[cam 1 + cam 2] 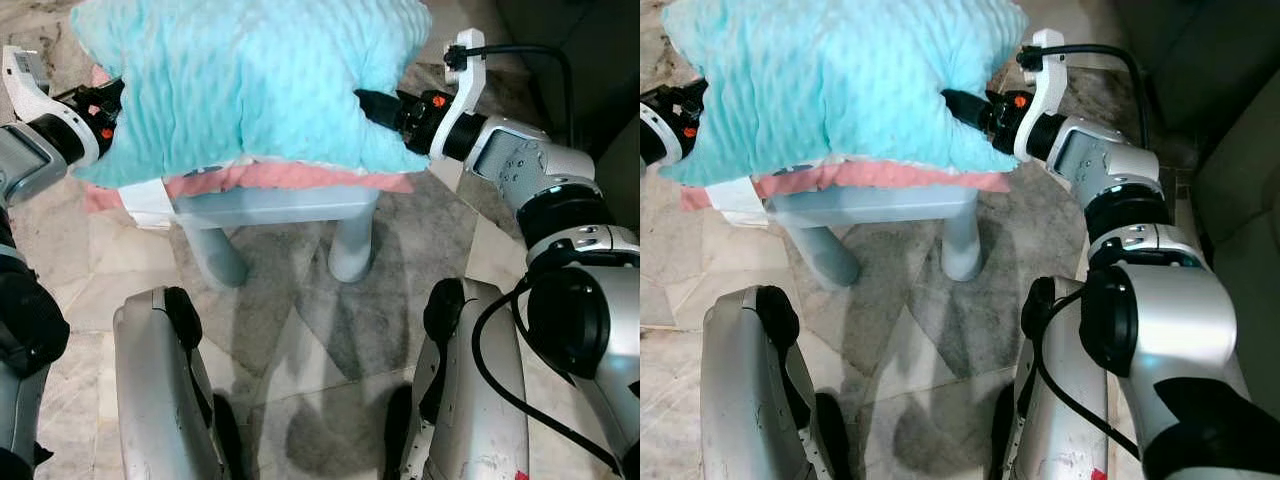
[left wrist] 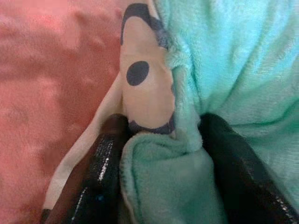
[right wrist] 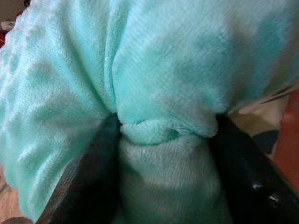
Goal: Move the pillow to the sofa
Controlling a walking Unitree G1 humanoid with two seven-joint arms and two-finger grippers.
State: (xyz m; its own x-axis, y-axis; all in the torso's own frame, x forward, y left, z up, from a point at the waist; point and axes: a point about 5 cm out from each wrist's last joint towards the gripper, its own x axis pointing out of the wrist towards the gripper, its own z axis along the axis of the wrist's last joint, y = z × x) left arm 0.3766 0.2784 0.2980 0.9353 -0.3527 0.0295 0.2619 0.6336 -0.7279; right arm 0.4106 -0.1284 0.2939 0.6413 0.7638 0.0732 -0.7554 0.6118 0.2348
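Both tools — left (image 2: 161, 177), right (image 3: 166, 172) — pinch the pillow (image 1: 250, 80).

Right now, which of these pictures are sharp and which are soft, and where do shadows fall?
Left eye view: sharp; the stool and the robot's legs cast soft shadows on the marble floor. Left wrist view: blurred at close range, the pillow fuzzy, a small glint on one finger. Right wrist view: also soft, the right hand dark against bright teal fabric.
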